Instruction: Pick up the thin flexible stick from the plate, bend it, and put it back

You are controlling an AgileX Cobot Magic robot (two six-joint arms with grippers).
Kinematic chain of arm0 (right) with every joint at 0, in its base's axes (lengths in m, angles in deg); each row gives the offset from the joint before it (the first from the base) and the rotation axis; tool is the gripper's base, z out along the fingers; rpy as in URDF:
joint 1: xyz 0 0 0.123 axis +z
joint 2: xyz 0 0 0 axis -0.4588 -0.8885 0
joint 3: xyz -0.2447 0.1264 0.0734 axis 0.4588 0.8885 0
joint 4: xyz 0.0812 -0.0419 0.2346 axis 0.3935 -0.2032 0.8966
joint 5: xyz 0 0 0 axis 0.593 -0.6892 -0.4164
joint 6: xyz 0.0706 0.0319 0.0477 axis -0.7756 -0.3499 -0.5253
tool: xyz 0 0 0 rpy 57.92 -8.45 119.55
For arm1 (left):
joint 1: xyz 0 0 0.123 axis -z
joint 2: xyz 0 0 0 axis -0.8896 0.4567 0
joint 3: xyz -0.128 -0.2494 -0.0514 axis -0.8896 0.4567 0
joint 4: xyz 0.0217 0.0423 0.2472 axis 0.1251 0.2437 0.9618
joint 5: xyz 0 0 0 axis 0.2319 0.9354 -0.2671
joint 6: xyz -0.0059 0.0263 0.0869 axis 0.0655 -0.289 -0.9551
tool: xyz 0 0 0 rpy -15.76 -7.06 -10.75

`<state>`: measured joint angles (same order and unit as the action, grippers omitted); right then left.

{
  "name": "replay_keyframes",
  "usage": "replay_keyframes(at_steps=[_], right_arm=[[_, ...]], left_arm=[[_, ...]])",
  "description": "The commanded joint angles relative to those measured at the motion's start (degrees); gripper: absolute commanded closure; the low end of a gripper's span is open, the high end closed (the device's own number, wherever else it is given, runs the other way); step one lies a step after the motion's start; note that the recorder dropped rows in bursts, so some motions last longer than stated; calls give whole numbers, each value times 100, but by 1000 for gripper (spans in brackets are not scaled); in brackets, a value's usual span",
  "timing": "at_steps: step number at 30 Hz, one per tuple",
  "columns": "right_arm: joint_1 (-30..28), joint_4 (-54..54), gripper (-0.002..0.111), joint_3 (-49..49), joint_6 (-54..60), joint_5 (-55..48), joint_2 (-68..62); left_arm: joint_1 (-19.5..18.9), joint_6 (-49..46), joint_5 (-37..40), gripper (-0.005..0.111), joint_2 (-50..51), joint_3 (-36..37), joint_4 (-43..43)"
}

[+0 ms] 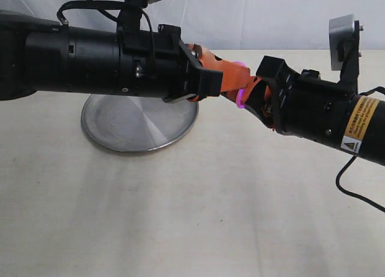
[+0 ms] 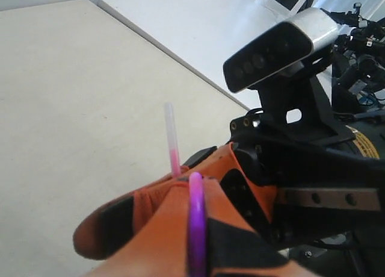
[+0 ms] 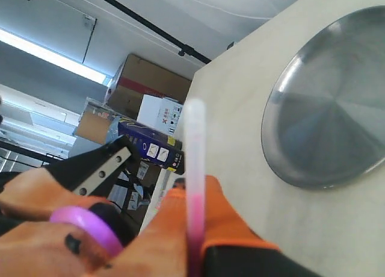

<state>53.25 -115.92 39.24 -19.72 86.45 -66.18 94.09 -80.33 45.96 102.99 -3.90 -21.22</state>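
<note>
Metal shows bare and brushed across the plate (image 1: 138, 127), which sits flat on the pale worktop (image 1: 210, 217). Its far part is hidden under the left arm, and nothing lies in the part that shows.

The thin flexible stick (image 1: 240, 99) is off the plate. It is held in the air to the plate's right, where the two arms meet nose to nose. The left end effector (image 1: 230, 78) reaches in over the plate's far side, with its orange fingers (image 2: 150, 211) pressed together on the stick. In the left wrist view a magenta length curves up between them. The right end effector (image 1: 249, 97) comes in from the other side and also pinches the stick. In the right wrist view the stick stands out from between its orange fingers (image 3: 219, 223), fading from pink to a pale tip (image 3: 194, 138). Beside that, a magenta arc (image 3: 90, 226) bends around near the other arm's fingers, so the stick is curved rather than straight. The two end effectors are close enough to overlap in the exterior view.
</note>
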Motion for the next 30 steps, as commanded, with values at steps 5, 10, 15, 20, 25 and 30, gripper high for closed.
replay_keyframes(at_steps=[5, 10, 15, 20, 25, 30], right_arm=[[156, -445, 109, -55, 60, 1895, 88], [156, -397, 109, -55, 98, 1843, 88], [156, -340, 109, -55, 178, 1843, 88], [156, -237, 109, -55, 202, 1843, 88], [156, -146, 109, -55, 215, 1897, 88], [156, -59, 109, -66, 281, 2149, 88]], left_arm=[[28, -37, -824, 107, 75, -4, -149], [28, -26, -1291, 107, 54, -4, -149], [28, 49, -1742, 107, 44, -4, -149], [28, 12, -2068, 107, 44, -4, -149], [28, -49, -2297, 107, 55, -4, -149], [28, -75, -2296, 107, 66, -4, -149]])
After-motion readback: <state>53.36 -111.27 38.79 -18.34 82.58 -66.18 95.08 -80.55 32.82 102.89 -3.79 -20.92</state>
